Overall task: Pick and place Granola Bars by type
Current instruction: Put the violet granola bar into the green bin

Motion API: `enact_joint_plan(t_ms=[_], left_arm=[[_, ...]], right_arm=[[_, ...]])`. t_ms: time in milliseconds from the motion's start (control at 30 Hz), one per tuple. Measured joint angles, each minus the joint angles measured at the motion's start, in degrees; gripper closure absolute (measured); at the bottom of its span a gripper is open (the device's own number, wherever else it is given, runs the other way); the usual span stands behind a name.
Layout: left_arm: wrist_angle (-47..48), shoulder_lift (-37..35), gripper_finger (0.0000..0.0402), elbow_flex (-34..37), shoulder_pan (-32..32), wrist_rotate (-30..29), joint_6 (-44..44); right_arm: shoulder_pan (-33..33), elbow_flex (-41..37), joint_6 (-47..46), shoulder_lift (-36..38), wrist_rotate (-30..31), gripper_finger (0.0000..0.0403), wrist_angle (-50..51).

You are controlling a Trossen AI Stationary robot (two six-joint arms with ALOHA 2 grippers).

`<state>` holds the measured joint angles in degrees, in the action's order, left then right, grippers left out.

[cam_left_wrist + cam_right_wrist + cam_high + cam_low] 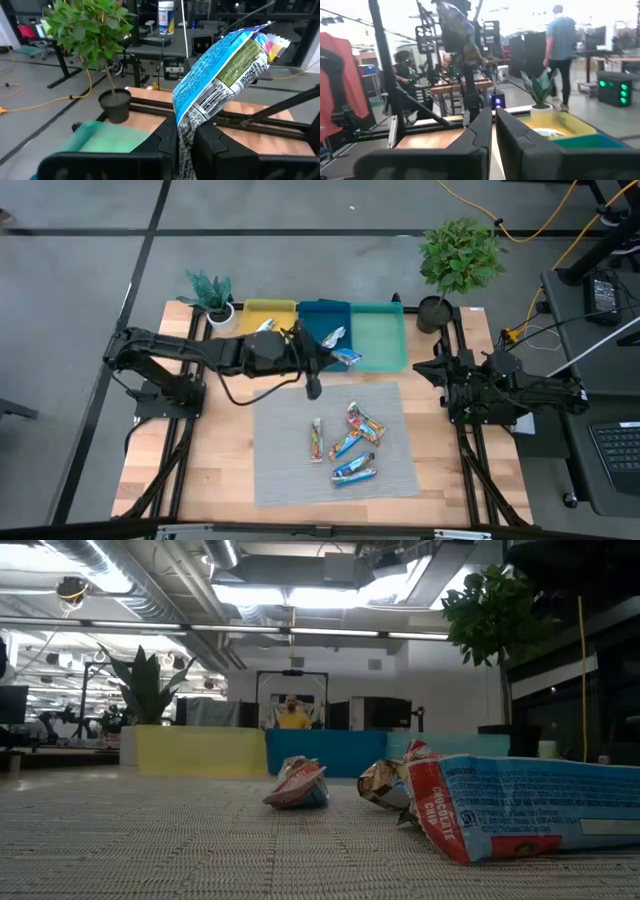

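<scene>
My left gripper (pixel 335 358) reaches from the table's left over the near rims of the blue tray (pixel 322 312) and teal tray (pixel 385 340), shut on a bright blue granola bar (pixel 349 358), also (pixel 225 65). Several more bars lie flat on the grey mat (pixel 285 470). A silver bar (pixel 265 326) lies in the yellow tray (pixel 270 308), and a silver bar (pixel 333 336) in the blue tray. My right gripper (pixel 493 142) is shut and waits folded at the table's right edge (pixel 428 370). The low view shows neither gripper. My left gripper pinches the blue bar between its two fingers (pixel 162 145) at one end of the wrapper (pixel 186 125). The fingers come level from the table's left. The bar's remaining length (pixel 235 55) sticks out past the fingertips, lifted clear above the trays.
A small potted plant (pixel 210 295) stands at the far left corner and a taller one (pixel 458 260) at the far right, beside the teal tray. The right arm (pixel 500 390) occupies the right edge. People stand in the room beyond the table (pixel 560 55).
</scene>
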<state>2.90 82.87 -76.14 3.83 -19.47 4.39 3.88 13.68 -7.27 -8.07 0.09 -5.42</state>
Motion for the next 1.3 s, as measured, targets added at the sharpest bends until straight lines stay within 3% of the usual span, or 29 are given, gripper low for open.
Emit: enact_joint_plan(t_ms=[233, 433, 600, 933, 1300], left_arm=[[-1.1, 0.4, 0.0373, 0.0, -1.9, 0.1, 0.2], [-2.1, 0.5, 0.0373, 0.0, -2.7, 0.1, 0.3], [-2.1, 0.5, 0.0373, 0.0, -2.8, 0.1, 0.3], [-2.5, 0.5, 0.0373, 0.0, -2.8, 0.2, 0.3], [-3.6, 0.5, 0.0373, 0.0, -2.9, 1.3, -0.1]], right_arm=[[0.0, 8.6, 4.6, -9.4, 0.5, 0.0363, 4.8], [1.5, 22.4, 8.8, -23.7, 0.3, 0.0299, 11.2], [4.2, 29.1, 9.3, -32.1, 0.3, 0.0238, 10.8], [6.8, 32.9, 8.9, -39.7, -5.4, 0.0143, 5.1], [6.8, 37.0, 8.9, -45.6, -10.8, 0.0133, -1.1]])
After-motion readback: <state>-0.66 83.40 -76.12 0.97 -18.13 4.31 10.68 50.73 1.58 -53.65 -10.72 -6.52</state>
